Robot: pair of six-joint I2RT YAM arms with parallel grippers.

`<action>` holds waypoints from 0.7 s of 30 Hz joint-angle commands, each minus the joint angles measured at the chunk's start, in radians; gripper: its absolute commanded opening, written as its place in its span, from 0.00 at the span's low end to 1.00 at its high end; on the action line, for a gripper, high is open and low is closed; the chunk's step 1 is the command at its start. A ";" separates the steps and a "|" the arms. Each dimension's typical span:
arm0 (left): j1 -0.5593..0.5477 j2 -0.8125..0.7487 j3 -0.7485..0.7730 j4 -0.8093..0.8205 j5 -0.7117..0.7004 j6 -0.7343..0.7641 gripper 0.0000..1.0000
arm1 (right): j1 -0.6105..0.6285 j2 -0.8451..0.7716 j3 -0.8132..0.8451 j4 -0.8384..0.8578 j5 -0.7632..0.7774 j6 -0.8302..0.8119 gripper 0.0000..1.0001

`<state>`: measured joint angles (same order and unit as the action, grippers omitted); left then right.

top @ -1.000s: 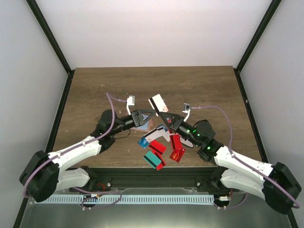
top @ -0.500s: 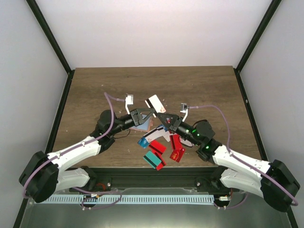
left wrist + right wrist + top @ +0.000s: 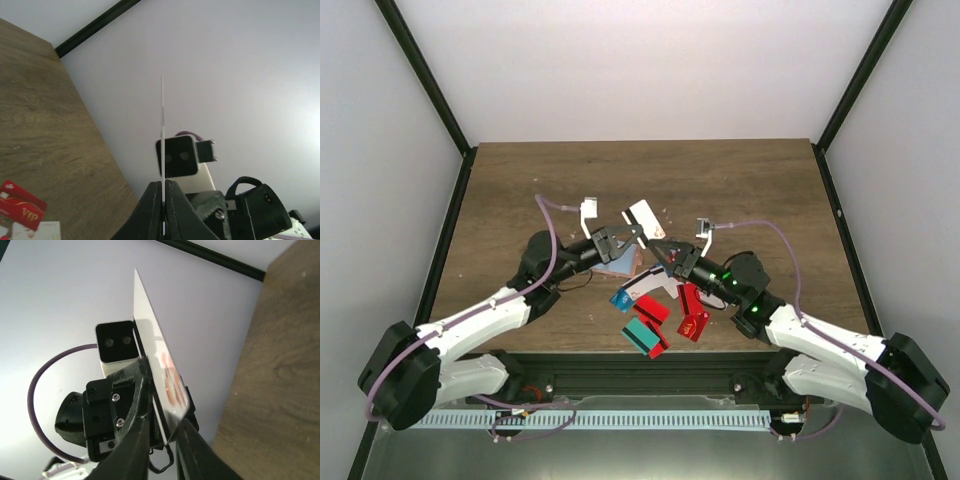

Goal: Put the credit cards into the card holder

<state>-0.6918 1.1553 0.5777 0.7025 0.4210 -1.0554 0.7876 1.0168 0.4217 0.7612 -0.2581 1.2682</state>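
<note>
A white credit card (image 3: 645, 213) with red marks stands raised above the table between the two grippers. My left gripper (image 3: 623, 238) is shut on it; in the left wrist view the card (image 3: 162, 125) shows edge-on, pinched between the jaws (image 3: 162, 184). My right gripper (image 3: 663, 250) is just right of it, and in the right wrist view its jaws (image 3: 163, 421) stand slightly apart around the lower corner of the card (image 3: 155, 352). The salmon-brown card holder (image 3: 621, 265) lies on the table under the left gripper, partly hidden. Several loose cards lie nearer me.
On the table near the front edge lie a blue card (image 3: 620, 298), red cards (image 3: 652, 308) (image 3: 693, 325), a teal card (image 3: 641, 336) and a white card (image 3: 647, 285). A red VIP card (image 3: 17, 207) shows in the left wrist view. Black frame posts (image 3: 430, 90) flank the table.
The left gripper has closed onto the white card. The right gripper's jaws have loosened slightly. The card has tipped and shifted a little left and down.
</note>
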 commanded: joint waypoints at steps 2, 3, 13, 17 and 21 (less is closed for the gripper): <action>0.089 -0.034 0.032 -0.171 0.001 0.075 0.04 | -0.036 -0.013 0.067 -0.178 -0.010 -0.105 0.30; 0.130 -0.047 0.034 -0.263 0.008 0.099 0.04 | -0.051 -0.012 0.095 -0.247 -0.010 -0.143 0.34; 0.416 0.002 0.021 -0.578 0.045 0.414 0.04 | -0.120 0.267 0.280 -0.569 -0.161 -0.382 0.37; 0.455 0.091 0.004 -0.522 0.074 0.487 0.04 | -0.120 0.432 0.354 -0.584 -0.274 -0.435 0.37; 0.475 0.191 0.016 -0.470 0.174 0.518 0.04 | -0.120 0.547 0.423 -0.608 -0.312 -0.486 0.36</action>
<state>-0.2321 1.2835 0.5869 0.1860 0.4892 -0.6243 0.6701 1.4986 0.7609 0.2012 -0.4812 0.8726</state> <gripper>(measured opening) 0.041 0.366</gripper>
